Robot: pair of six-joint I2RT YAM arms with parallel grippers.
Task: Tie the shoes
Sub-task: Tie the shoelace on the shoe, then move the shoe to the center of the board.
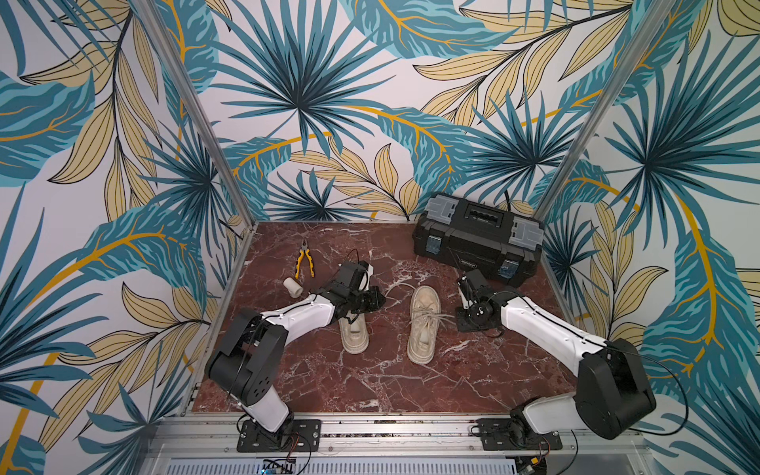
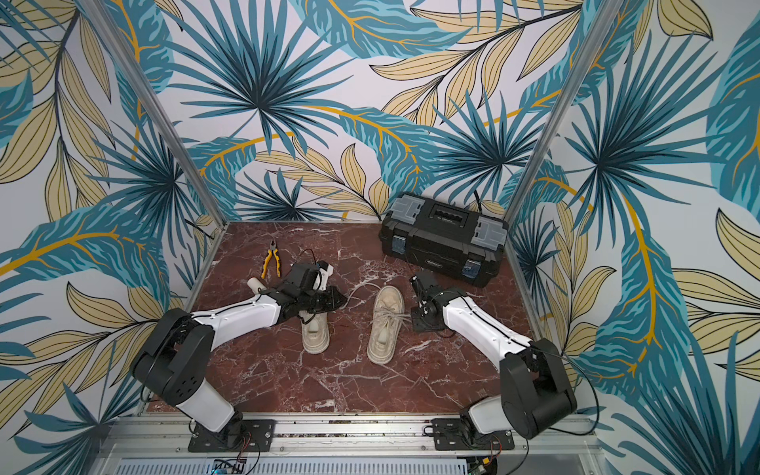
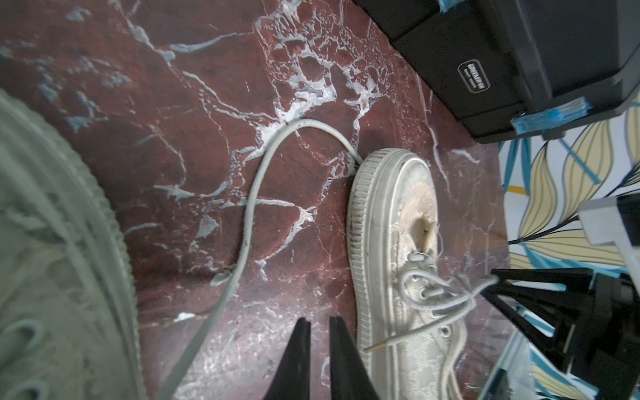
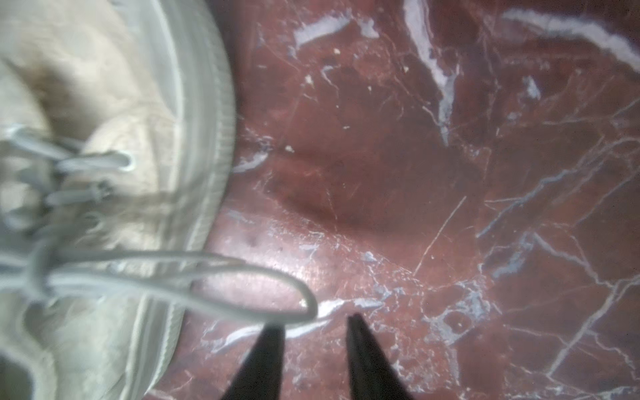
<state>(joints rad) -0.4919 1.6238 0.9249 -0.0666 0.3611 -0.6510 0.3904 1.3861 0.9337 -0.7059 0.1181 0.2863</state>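
Two worn cream shoes stand side by side on the red marble floor, toes toward the back wall. My left arm covers the front of the left shoe [image 1: 353, 333]. The right shoe [image 1: 425, 325] has its laces [image 3: 440, 294] drawn into loops over the tongue. My left gripper [image 3: 318, 320] hovers between the toes, fingers slightly apart with nothing between them; a long loose lace [image 3: 249, 214] curves past it. My right gripper [image 4: 313, 322] is open beside the right shoe. A lace loop [image 4: 304, 294] lies just ahead of its tips, against one fingertip [image 4: 273, 330].
A black toolbox [image 1: 477, 242] sits at the back right, close behind my right arm. Yellow-handled pliers [image 1: 304, 261] and a small white cylinder [image 1: 293, 286] lie at the back left. Metal frame posts and patterned walls close in the floor on three sides.
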